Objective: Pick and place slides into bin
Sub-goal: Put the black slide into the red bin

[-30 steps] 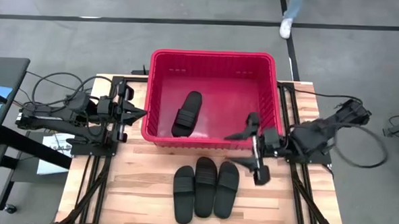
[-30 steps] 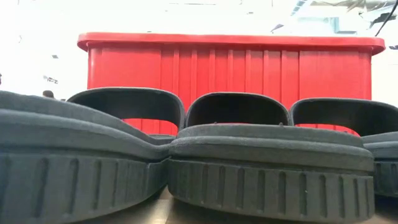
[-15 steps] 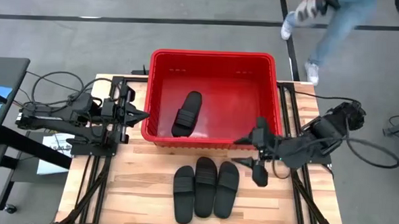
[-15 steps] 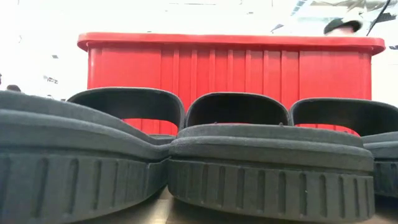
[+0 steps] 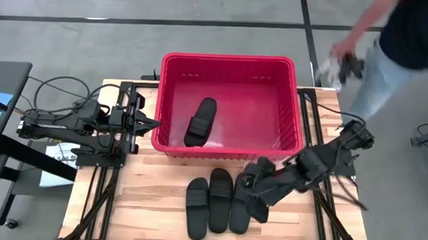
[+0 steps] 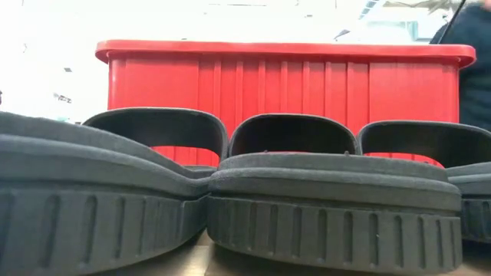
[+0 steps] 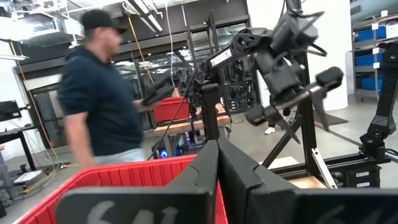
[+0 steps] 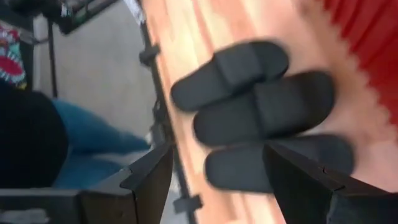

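Note:
Three black slides lie side by side, soles down, on the wooden table near its near edge: left [image 5: 196,208], middle [image 5: 220,200], right [image 5: 241,204]. They fill the low view's foreground [image 6: 330,192] and show in the right wrist view [image 8: 264,109]. A fourth slide [image 5: 201,121] lies on the floor of the red bin [image 5: 231,61]. My right gripper [image 5: 254,195] is open over the right slide; in the right wrist view [image 8: 217,152] its fingers stand apart above the slides. My left gripper [image 5: 147,122] is shut and waits at the bin's left wall [image 7: 124,177].
The bin stands at the table's far middle, and its near wall [image 6: 284,80] rises just behind the three slides. A person [image 5: 409,34] moves past the table's far right corner and also shows in the left wrist view [image 7: 99,99]. Bare wood lies left of the slides.
My right gripper has swung from the bin's near right corner toward the table's near edge and left, coming over the right slide with its fingers still apart. A person has walked in at the far right. The slides and my left arm have kept still.

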Controlling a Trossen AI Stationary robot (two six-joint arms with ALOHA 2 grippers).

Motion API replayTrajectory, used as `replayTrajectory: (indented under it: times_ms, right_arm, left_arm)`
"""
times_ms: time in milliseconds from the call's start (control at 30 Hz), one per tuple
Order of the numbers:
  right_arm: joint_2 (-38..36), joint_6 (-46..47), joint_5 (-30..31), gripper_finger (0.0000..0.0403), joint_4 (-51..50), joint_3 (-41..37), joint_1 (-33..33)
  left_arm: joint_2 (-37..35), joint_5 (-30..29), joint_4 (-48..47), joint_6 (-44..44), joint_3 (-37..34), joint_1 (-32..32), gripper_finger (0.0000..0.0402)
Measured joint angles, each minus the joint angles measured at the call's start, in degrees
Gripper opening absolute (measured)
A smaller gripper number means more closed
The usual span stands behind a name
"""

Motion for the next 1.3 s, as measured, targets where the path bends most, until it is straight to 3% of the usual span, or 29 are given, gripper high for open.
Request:
replayTrajectory:
  times_ms: [433, 800, 1033, 1300]
  right_arm:
    - [12.3, 2.5, -12.7, 0.0236, 8.1, 0.0, 2.1]
    - [20.9, 2.4, -20.4, 0.0166, 24.2, 0.0, 4.0]
    - [23.3, -2.5, -20.9, 0.0134, 21.2, -0.1, 3.9]
    - [25.0, -13.4, -19.0, 0.0148, 17.0, -0.1, 3.7]
  left_arm:
    - [0.0, 0.0, 0.0, 0.0, 0.0, 0.0, 0.0]
    - [0.0, 0.3, -4.0, 0.0, 0.0, 0.0, 0.0]
    - [0.0, 1.7, -4.6, -0.5, 0.0, 0.0, 0.0]
    - [0.0, 1.9, -5.0, -0.9, 0.0, 0.0, 0.0]
